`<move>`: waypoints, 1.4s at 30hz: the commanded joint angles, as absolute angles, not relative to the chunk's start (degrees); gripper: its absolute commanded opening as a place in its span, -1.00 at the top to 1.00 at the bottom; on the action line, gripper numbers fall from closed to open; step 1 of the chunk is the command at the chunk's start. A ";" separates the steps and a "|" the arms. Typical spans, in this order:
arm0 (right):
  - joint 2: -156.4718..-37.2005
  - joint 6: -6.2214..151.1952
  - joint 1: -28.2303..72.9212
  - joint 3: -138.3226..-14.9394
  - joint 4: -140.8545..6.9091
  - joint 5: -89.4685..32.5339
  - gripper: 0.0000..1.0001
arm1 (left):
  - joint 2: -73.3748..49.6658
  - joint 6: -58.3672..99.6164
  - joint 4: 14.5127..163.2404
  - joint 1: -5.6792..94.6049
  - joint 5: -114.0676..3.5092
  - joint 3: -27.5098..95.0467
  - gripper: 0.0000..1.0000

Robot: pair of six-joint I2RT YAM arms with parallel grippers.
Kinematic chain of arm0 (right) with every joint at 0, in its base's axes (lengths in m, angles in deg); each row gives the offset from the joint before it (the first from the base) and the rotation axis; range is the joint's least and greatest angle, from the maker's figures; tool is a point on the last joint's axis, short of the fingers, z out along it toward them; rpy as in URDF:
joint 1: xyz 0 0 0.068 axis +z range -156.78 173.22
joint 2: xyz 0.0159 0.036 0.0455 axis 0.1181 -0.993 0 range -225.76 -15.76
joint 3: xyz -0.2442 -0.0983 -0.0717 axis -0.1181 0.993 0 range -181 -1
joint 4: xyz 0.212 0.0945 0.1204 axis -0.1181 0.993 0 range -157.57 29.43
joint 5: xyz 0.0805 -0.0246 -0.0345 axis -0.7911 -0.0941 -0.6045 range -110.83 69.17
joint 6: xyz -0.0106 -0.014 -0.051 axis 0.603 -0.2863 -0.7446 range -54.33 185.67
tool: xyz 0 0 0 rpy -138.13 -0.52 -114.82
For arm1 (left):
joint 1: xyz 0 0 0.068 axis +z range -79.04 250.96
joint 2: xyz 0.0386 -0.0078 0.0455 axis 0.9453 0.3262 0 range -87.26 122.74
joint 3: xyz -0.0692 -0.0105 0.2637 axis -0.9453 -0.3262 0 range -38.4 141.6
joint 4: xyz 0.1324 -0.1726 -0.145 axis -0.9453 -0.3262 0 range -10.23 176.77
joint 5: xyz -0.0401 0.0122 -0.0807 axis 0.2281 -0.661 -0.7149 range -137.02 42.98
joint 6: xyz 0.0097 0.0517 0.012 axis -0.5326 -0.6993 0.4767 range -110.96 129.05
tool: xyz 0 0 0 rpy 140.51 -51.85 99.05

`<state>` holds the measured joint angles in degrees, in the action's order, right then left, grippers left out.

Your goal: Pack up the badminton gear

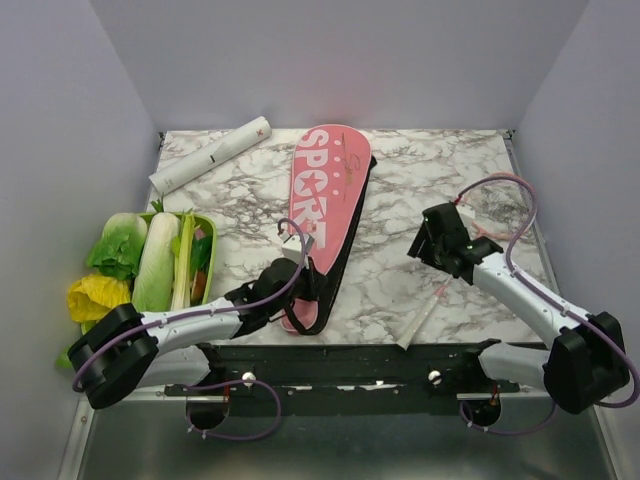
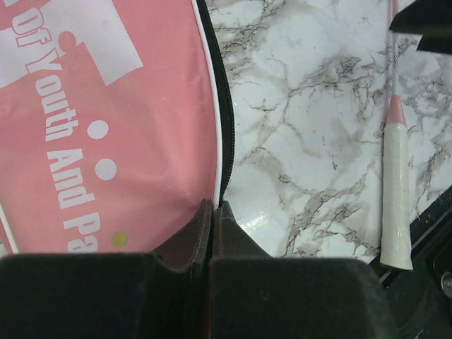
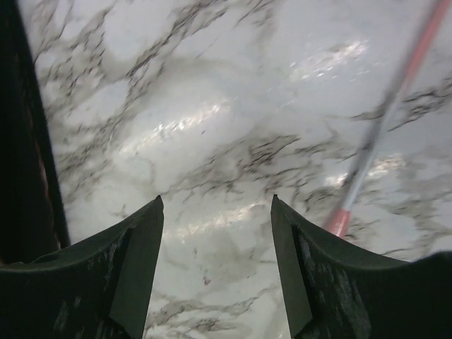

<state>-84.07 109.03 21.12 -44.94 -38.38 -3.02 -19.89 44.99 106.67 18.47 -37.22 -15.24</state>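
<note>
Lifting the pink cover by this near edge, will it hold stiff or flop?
Probably flops: the pink cover lies flat like thin fabric, and the left gripper pinches only its near edge. Likely light, since it looks flat and unfilled.

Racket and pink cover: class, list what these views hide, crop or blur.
Racket head: top view, under the right arm.
Pink cover lettering: left wrist view, cut by frame edge.
Racket shaft: right wrist view, blurred.
Left claw: whether it pinches the zip, hidden by its fingers.

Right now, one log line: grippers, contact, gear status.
left gripper: shut at pink cover zipper edge | right gripper: open above table, racket beside | tube: on table, far left
</note>
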 commanded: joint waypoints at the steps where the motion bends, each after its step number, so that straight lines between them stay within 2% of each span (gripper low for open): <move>1: -84.92 107.68 13.02 -47.40 -34.52 3.34 -0.41 | -21.78 46.48 109.89 18.67 -39.72 -16.25 1.00; 13: -94.32 108.92 -1.67 -47.05 -35.75 1.77 -0.41 | -23.98 45.52 108.83 18.67 -39.72 -16.52 1.00; 25: -105.04 103.64 -4.41 -49.33 -40.76 -3.24 -0.32 | -22.05 44.55 110.85 18.76 -40.43 -16.08 1.00; 28: -107.07 103.55 -4.41 -49.51 -41.64 -4.74 -0.14 | -21.43 44.73 111.12 18.76 -40.60 -16.08 1.00; 31: -106.81 102.85 -4.50 -49.51 -42.34 -5.36 0.17 | -21.17 44.82 111.29 18.76 -40.69 -16.34 1.00; 32: -106.81 102.68 -4.50 -49.43 -42.26 -5.53 0.44 | -21.17 44.73 111.21 18.76 -40.69 -16.51 1.00; 34: -106.64 102.41 -4.50 -49.43 -42.26 -5.53 0.67 | -21.08 44.82 111.12 18.76 -40.34 -16.52 1.00; 35: -106.46 102.41 -4.50 -49.08 -42.43 -5.62 0.89 | -21.08 44.64 111.21 18.84 -40.34 -16.60 1.00; 36: -106.20 102.06 -4.41 -48.90 -42.43 -5.97 0.99 | -21.17 44.64 110.95 18.76 -40.16 -16.60 1.00; 42: -99.62 99.51 -3.97 -45.92 -44.63 -10.18 0.99 | -21.60 44.20 109.54 18.93 -39.81 -15.46 1.00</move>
